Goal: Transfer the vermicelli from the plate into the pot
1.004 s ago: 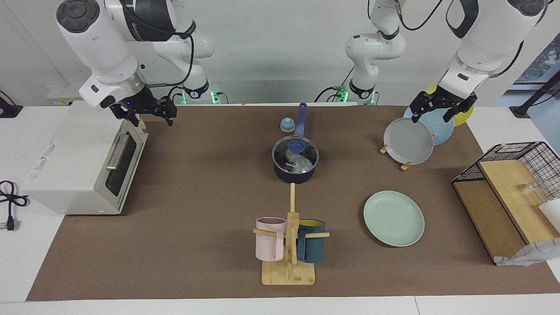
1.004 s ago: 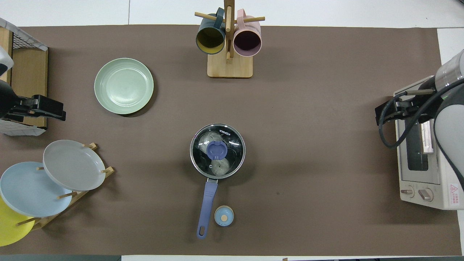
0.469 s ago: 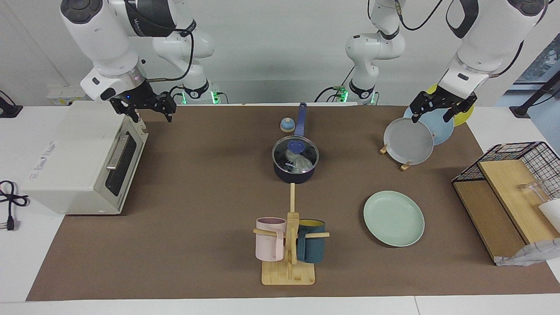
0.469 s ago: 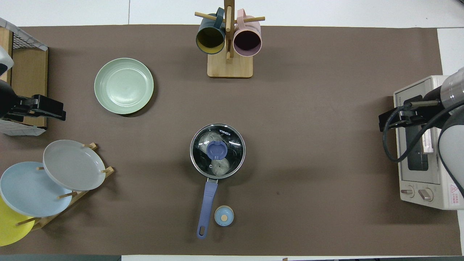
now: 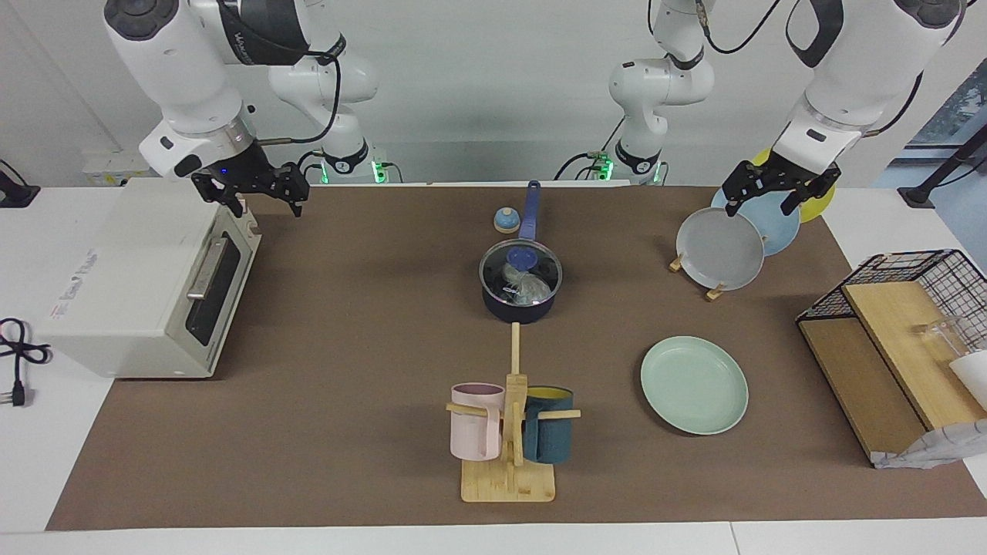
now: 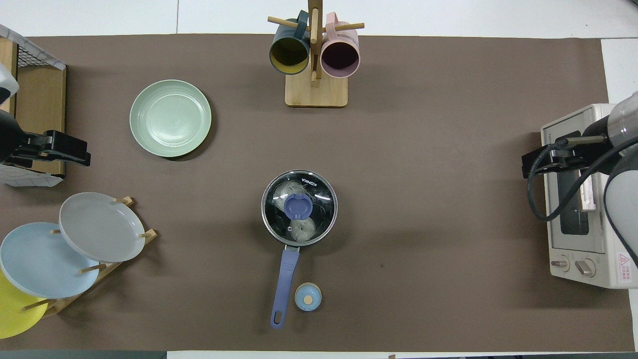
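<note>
Right gripper has drifted slightly toward the toaster oven, fingers spread; left gripper unchanged, open near the plate rack.
Vermicelli lies in the lidded pot, mid-desk; the plate, farther from the robots than the pot, is bare.

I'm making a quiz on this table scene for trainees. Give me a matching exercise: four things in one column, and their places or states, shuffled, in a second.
Things:
1. vermicelli
2. mint-green plate
3. grey plate
4. pink mug

Places or states:
A. hangs on the wooden mug stand
B. lies flat on the mat with nothing on it
C. leans in the wooden plate rack
D. lies in the pot under a glass lid

Pairs: 1-D, 2-B, 3-C, 4-A
</note>
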You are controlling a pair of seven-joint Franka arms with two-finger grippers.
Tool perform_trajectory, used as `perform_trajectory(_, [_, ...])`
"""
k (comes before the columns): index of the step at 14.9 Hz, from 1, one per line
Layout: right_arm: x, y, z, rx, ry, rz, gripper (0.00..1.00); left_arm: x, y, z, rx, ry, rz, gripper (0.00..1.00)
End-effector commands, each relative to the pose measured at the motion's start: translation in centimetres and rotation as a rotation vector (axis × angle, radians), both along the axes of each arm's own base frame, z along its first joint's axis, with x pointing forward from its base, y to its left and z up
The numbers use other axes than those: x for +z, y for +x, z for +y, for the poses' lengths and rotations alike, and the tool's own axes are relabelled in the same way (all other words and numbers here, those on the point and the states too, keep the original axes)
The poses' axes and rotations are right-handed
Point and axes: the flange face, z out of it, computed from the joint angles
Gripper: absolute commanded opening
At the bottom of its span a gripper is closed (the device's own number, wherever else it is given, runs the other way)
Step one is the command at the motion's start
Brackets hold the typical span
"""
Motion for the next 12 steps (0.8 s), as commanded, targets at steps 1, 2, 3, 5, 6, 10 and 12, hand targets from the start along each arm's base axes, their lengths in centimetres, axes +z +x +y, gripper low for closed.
perform_trajectory(1, [0.55,0.17,-1.10,0.001,0.000,-0.019,1.00,0.20,-0.73,0.23,-0.009,-0.003,-0.009,1.00])
perform_trajectory(2, [0.63,0.18,-1.19,0.000,0.000,-0.021,1.00,0.20,-0.72,0.31,-0.008,-0.003,-0.009,1.00])
perform_trajectory(3, [0.58,0.20,-1.19,0.000,0.000,-0.022,1.00,0.20,-0.73,0.29,-0.008,-0.005,-0.009,1.00])
perform_trajectory(5, [0.70,0.28,-1.19,0.000,0.001,-0.030,1.00,0.20,-0.73,0.23,-0.009,-0.003,-0.009,1.00])
perform_trajectory(6, [0.72,0.31,-1.12,0.002,-0.001,-0.033,1.00,0.20,-0.72,0.31,-0.008,-0.003,-0.009,1.00])
perform_trajectory(10, [0.87,0.37,-1.43,-0.003,0.001,-0.042,1.00,0.20,-0.73,0.21,-0.009,-0.005,-0.009,1.00])
perform_trajectory(12, [1.22,0.47,-1.61,-0.006,0.000,-0.051,1.00,0.20,-0.73,0.29,-0.008,-0.005,-0.009,1.00])
